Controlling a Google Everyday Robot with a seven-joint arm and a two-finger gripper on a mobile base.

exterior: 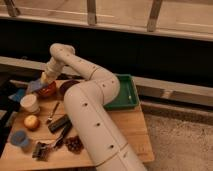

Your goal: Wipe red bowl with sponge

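The red bowl (pixel 48 91) stands at the back left of the wooden table (pixel 125 125), orange-red outside and dark inside. My gripper (pixel 44 81) reaches down from the arm's bend onto the bowl's left rim. It is shut on the light-blue sponge (pixel 36 86), which presses against the rim and inside of the bowl on its left side. The arm leaves the bowl's right edge in view.
A maroon dish (pixel 68 85) sits right of the bowl, partly behind the arm. A teal-blue flat object (pixel 17 95), a white cup (pixel 30 103), an orange fruit (pixel 31 122), a blue cup (pixel 20 139), utensils (pixel 52 114) and grapes (pixel 75 145) lie in front. A green tray (pixel 129 95) is at the right.
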